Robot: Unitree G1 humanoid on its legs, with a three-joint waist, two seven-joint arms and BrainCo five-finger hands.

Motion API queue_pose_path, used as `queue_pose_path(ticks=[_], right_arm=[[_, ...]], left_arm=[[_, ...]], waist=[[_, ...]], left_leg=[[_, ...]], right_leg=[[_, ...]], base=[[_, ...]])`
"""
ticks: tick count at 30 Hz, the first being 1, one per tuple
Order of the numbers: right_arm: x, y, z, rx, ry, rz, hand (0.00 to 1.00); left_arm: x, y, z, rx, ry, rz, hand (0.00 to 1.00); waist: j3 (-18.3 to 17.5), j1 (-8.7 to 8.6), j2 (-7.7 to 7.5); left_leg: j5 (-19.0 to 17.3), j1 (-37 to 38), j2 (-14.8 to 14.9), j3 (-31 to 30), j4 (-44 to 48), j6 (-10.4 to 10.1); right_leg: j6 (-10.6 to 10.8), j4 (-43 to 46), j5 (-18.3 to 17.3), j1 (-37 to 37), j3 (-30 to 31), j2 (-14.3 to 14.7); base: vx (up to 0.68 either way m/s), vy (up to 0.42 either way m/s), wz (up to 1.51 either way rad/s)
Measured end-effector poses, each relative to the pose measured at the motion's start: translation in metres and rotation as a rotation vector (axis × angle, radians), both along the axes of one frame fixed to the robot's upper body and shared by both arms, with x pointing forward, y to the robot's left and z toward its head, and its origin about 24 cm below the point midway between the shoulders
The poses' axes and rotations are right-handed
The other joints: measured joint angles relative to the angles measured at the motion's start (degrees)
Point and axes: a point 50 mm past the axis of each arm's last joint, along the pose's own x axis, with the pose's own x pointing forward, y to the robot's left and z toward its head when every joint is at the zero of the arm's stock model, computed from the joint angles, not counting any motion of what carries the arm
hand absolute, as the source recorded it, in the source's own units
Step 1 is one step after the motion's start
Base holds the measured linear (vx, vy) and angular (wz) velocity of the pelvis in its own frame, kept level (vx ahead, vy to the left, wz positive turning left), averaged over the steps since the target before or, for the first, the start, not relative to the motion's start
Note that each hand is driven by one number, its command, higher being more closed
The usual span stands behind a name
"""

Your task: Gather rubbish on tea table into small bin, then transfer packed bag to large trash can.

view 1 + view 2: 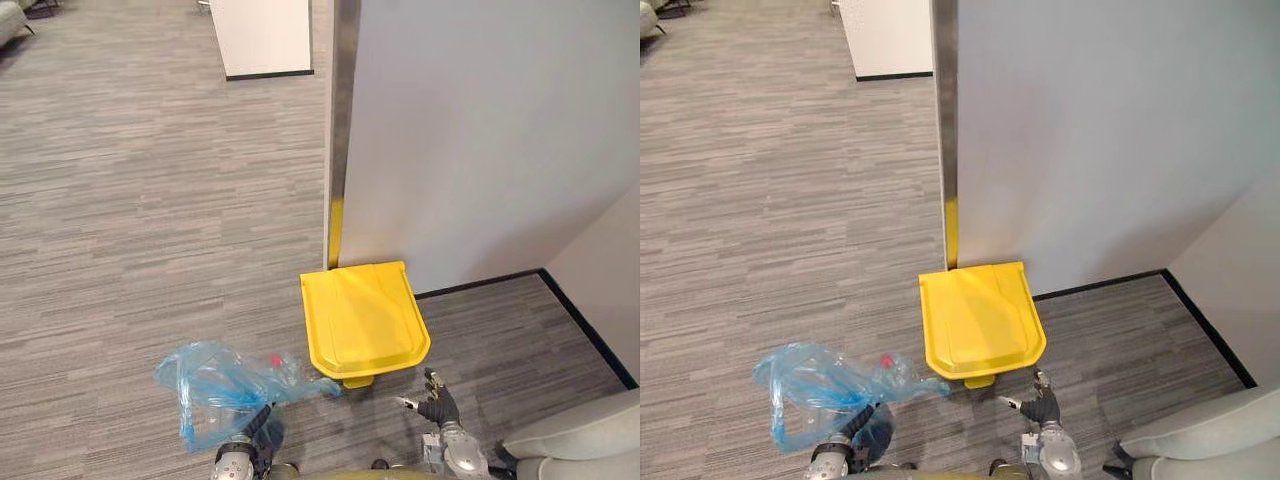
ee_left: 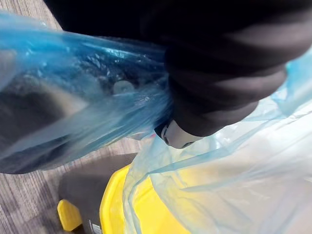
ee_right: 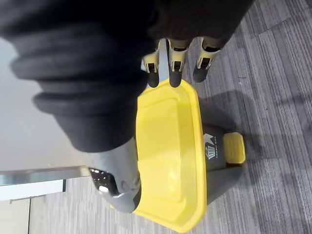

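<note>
Since the blue bag (image 1: 215, 385) looks thin, floppy and light, grab the gathered neck imo. The left hand (image 1: 260, 430) clutches it just left of the yellow-lidded can (image 1: 362, 318). The right hand (image 1: 437, 408) hovers at the can's front, fingers loose and empty.

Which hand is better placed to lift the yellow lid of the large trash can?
Right. The right hand is free, fingers relaxed, just before the closed yellow lid; the left hand holds the translucent blue plastic bag.
</note>
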Motion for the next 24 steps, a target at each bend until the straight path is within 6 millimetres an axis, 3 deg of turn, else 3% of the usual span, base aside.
queue_pose_path(ticks=[7, 10, 12, 13, 14, 16, 17, 19, 21, 22, 23, 24], right_arm=[[0.006, 0.002, 0.002, 0.002, -0.014, 0.007, 0.00], [0.027, 0.005, 0.011, 0.003, -0.071, 0.023, 0.00], [0.033, 0.001, 0.014, -0.002, -0.089, 0.009, 0.00], [0.038, -0.001, 0.017, -0.002, -0.109, -0.005, 0.00], [0.038, -0.001, 0.017, 0.001, -0.112, -0.014, 0.00], [0.035, 0.000, 0.015, 0.007, -0.103, -0.015, 0.00], [0.031, 0.000, 0.014, 0.015, -0.096, -0.032, 0.00], [0.024, -0.003, 0.011, 0.007, -0.081, -0.071, 0.00], [0.015, -0.009, 0.008, -0.003, -0.063, -0.111, 0.00], [0.013, -0.017, 0.008, -0.001, -0.066, -0.159, 0.00], [0.012, -0.021, 0.009, -0.002, -0.071, -0.184, 0.00], [0.010, -0.026, 0.009, 0.007, -0.078, -0.238, 0.00]], left_arm=[[-0.007, 0.000, -0.005, 0.000, 0.033, 0.003, 1.00], [-0.006, 0.001, -0.004, 0.002, 0.031, 0.004, 1.00], [-0.001, 0.000, -0.003, 0.000, 0.018, 0.002, 1.00], [0.008, 0.000, 0.000, 0.004, -0.007, 0.000, 1.00], [0.012, 0.001, 0.001, 0.008, -0.015, 0.003, 1.00], [0.022, 0.006, 0.006, 0.034, -0.044, 0.004, 1.00], [0.028, 0.016, 0.010, 0.067, -0.061, -0.004, 1.00], [0.027, 0.020, 0.010, 0.081, -0.058, -0.002, 1.00], [0.020, 0.022, 0.007, 0.085, -0.040, 0.003, 1.00], [0.016, 0.023, 0.006, 0.088, -0.030, 0.015, 1.00], [0.015, 0.021, 0.006, 0.083, -0.031, 0.021, 1.00], [0.016, 0.016, 0.006, 0.070, -0.037, 0.018, 1.00]], waist=[[-0.22, 0.11, -0.37], [0.40, 0.11, -1.05], [1.65, 0.11, -1.67], [3.55, 0.16, -1.32], [5.12, -0.25, -0.57], [6.68, -0.24, -1.33], [7.67, -0.55, -3.18], [9.00, -1.30, -5.02], [8.81, -1.37, -5.24], [8.83, -1.22, -4.78], [8.67, -1.28, -4.07], [8.59, -1.39, -1.96]], left_leg=[[1.51, 0.17, -0.84, 0.46, -2.45, 0.33], [0.25, -0.83, -1.68, 1.81, -0.90, 1.34], [-1.78, -0.68, -2.96, -1.32, 0.52, 3.25], [-2.96, -0.78, -3.10, -1.87, 3.32, 4.39], [-4.59, -0.75, -2.54, -2.69, 6.38, 5.45], [-6.76, -1.30, -2.04, -4.85, 10.29, 6.42], [-7.53, -1.42, -3.02, -5.81, 11.94, 6.72], [-11.07, -1.94, -4.25, -7.70, 17.48, 6.08], [-13.93, -1.61, -4.80, -8.42, 20.73, 5.53], [-16.15, -1.37, -4.83, -9.06, 22.49, 4.79], [-16.74, -1.33, -4.09, -9.57, 22.50, 4.14], [-17.25, -1.48, -2.22, -10.51, 21.85, 3.38]], right_leg=[[0.49, 1.02, 0.41, -1.77, 0.59, -0.73], [1.42, 7.68, -2.16, -5.76, 2.26, -2.06], [4.12, 16.46, -4.00, -8.49, 2.13, -3.74], [8.23, 29.83, -3.81, -14.37, 1.23, -5.23], [10.04, 32.07, -6.71, -16.96, 2.21, -4.48], [8.02, 24.51, -5.90, -19.20, 2.29, -2.57], [8.00, 17.83, -3.52, -20.13, 0.85, -3.08], [7.56, 12.33, -2.83, -20.31, -0.23, -4.13], [7.38, 12.24, -3.20, -19.85, -0.19, -4.25], [5.27, 13.06, -2.44, -19.75, -0.17, -3.93], [5.66, 13.32, -2.92, -19.72, -0.66, -3.33], [3.97, 13.88, -3.17, -19.85, -1.47, -1.80]], base=[[-0.07, 0.009, -0.05], [-0.07, 0.046, -0.22], [-0.07, 0.061, 0.02], [-0.12, 0.061, 0.17], [-0.09, 0.067, 0.23], [0.00, 0.049, 0.50], [0.02, -0.002, 0.76], [0.05, -0.078, 0.78], [0.17, -0.148, 0.46], [0.24, -0.146, 0.20], [0.32, -0.166, 0.21], [0.28, -0.127, 0.36]])
